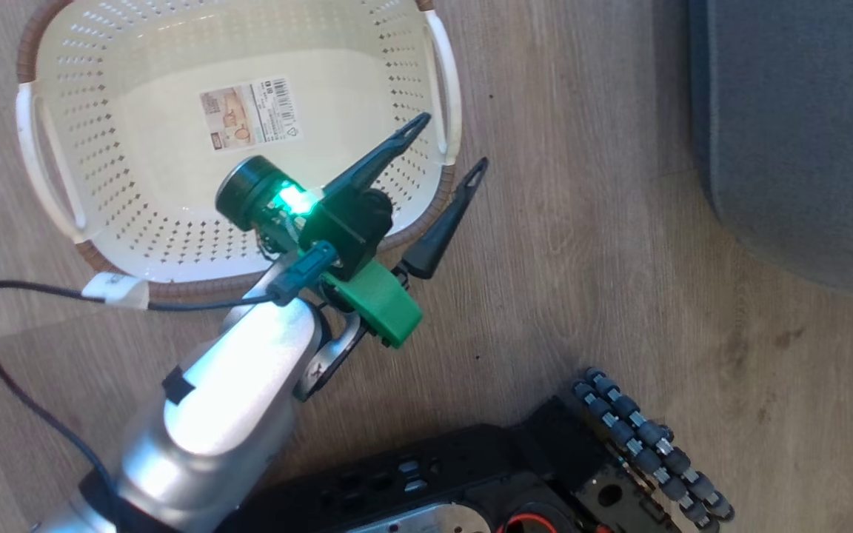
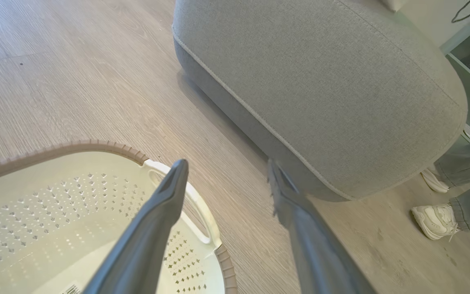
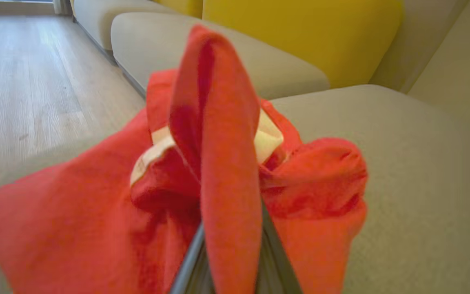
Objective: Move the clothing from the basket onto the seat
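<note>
Right claw (image 3: 229, 265), pinching soft red white-trimmed clothing (image 3: 218, 163), should lower onto the grey fabric seat (image 3: 402, 163) (well inboard) before release

A pale rectangular paper sticker (image 1: 250, 115) on the floor of the cream perforated plastic basket (image 1: 86, 133), upper left of the head view, bears a barcode and a triangular mark. Its print is too small to read.

A living room is showing: grey seat (image 2: 320, 81), beige sofa (image 3: 218, 61) and yellow cushion (image 3: 300, 32) are standing on wood floor (image 2: 76, 81).
</note>
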